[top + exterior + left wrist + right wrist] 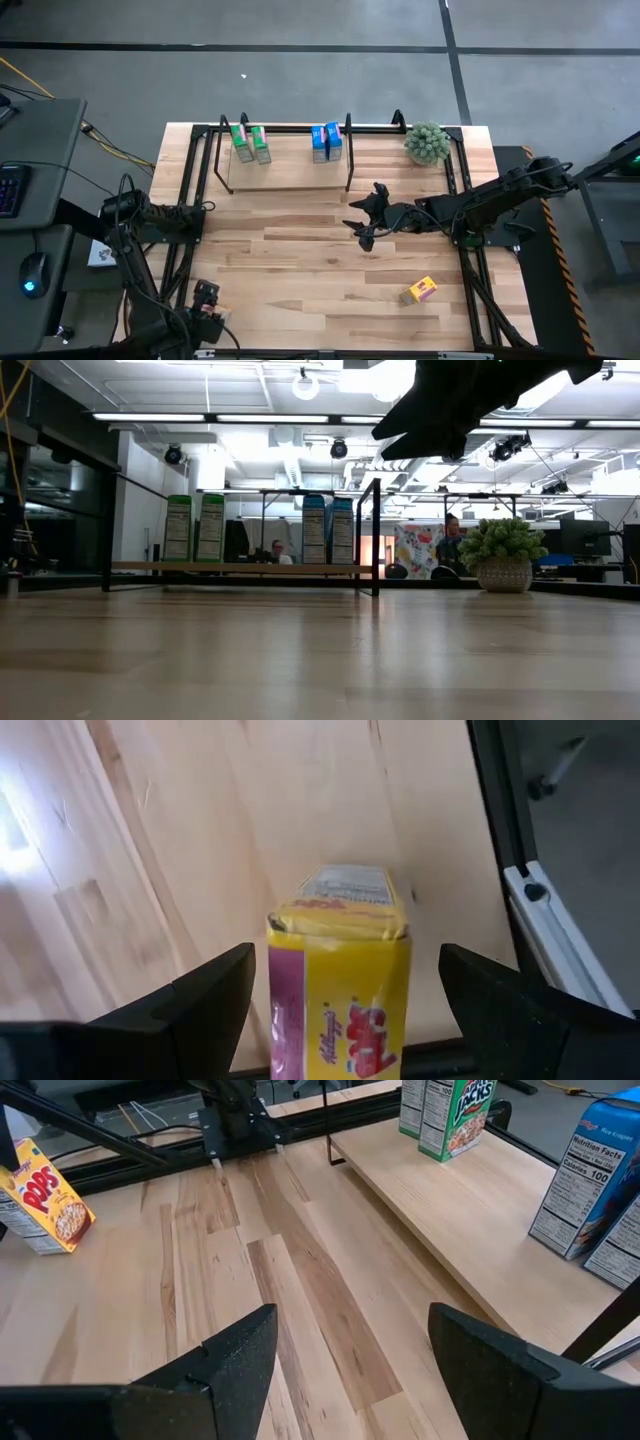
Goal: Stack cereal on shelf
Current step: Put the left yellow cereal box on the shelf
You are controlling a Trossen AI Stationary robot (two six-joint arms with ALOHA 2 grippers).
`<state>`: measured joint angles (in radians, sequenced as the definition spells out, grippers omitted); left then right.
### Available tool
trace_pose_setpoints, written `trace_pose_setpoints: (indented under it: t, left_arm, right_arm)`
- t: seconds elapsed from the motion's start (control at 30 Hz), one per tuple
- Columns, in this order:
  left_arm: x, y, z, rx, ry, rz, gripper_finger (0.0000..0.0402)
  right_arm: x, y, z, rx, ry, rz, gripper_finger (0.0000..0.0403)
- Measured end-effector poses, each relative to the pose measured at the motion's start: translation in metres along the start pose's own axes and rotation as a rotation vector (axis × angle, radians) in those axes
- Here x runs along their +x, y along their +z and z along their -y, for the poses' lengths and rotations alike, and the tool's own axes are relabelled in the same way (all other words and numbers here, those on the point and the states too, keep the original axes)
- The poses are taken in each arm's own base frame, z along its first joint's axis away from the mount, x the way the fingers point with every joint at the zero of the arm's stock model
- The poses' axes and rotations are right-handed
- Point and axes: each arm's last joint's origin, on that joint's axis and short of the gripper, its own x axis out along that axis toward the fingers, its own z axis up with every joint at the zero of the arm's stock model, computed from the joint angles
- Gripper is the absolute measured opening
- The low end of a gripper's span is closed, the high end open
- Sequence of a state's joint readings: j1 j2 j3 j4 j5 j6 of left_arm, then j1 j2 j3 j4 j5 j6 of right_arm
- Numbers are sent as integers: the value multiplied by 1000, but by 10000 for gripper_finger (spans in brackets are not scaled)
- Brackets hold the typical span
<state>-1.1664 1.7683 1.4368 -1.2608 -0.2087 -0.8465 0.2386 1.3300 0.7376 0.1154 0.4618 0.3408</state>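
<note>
L gripper sits at the table's front-left corner, fingers spread wide. A yellow cereal box stands between them, w/ a gap showing on each side in the left wrist view, so nothing is gripped. The right wrist view shows that same box upright on the planks, near the black frame at the table's left edge.

Next over, the shelf runs along the back edge of the table: black tube frame, light board. At the board's left end, two green boxes stand side by side, touching or nearly so. Towards its right end, two blue boxes stand the same way. The pairs are well apart, w/ bare board between.

R gripper hangs over the middle of the table, in front of the shelf's right end, pointing left. Its fingers are apart and hold nothing; only bare planks show between them in its wrist view.

Further right, a second yellow box lies on the table near the front-right, away from both grippers. A potted plant stands at the back-right corner, just beside the shelf's end.
</note>
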Motion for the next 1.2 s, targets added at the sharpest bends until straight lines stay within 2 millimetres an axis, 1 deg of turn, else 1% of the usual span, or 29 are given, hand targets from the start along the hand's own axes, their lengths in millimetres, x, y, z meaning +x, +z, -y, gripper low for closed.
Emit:
trace_pose_setpoints:
  t: [0.17,0.27,0.57,0.67,0.8,1.0,1.1,1.2]
  left_arm:
    - [2,-1,2,-79,-24,-42,307]
    - [7,-2,2,-110,-1,-77,307]
    - [25,2,9,-8,39,-126,307]
    - [27,2,10,29,34,-140,300]
    - [26,2,10,30,28,-143,269]
    - [26,2,9,70,24,-149,200]
    - [25,6,4,106,26,-162,175]
    - [20,17,-7,147,49,-156,160]
  right_arm:
    - [0,0,0,0,0,0,252]
    - [0,0,0,0,1,0,252]
    - [0,0,0,2,0,-3,252]
    - [0,0,0,9,0,-3,252]
    - [0,0,0,9,0,-3,252]
    - [0,0,0,9,0,-3,252]
    - [0,0,0,9,0,-3,252]
    - [0,0,0,9,0,-2,252]
